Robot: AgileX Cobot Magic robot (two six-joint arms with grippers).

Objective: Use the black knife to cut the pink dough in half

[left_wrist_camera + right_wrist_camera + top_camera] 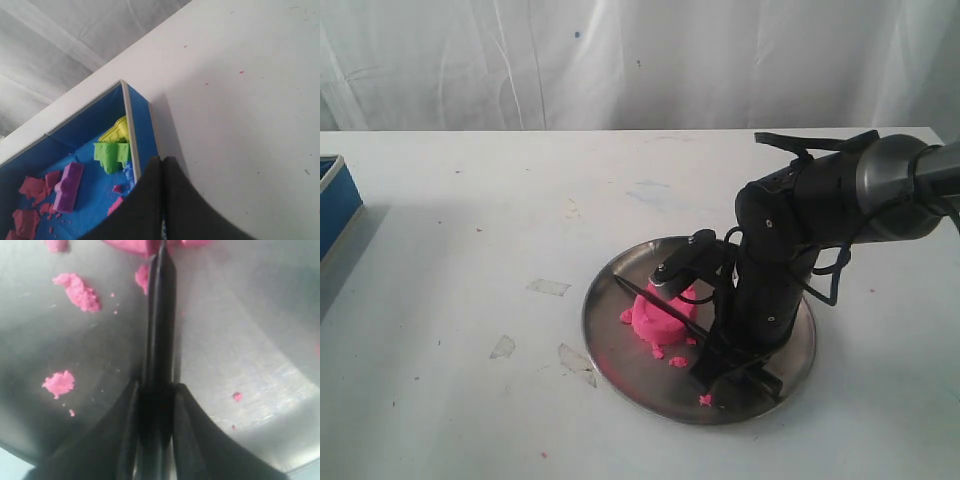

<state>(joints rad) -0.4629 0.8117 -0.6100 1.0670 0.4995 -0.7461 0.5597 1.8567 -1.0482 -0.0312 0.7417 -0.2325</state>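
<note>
The pink dough (660, 318) sits as one lump left of centre on the round steel plate (620, 352). The black knife (632, 291) lies across it, its thin tip poking out on the far left side. My right gripper (720, 362) is low over the plate's near right part, shut on the knife's handle. In the right wrist view the gripper (156, 392) clamps the knife (160, 315), whose blade runs into the dough (127, 244) at the frame's edge. My left gripper (162, 164) is shut and holds nothing, above a blue box's wall.
Pink crumbs (678, 361) lie on the plate near the dough, one more (705, 399) by the near rim. The blue box (335, 200) stands at the table's left edge; it holds green, yellow and purple moulds (111, 155) and red bits. Tape scraps (549, 287) mark the table.
</note>
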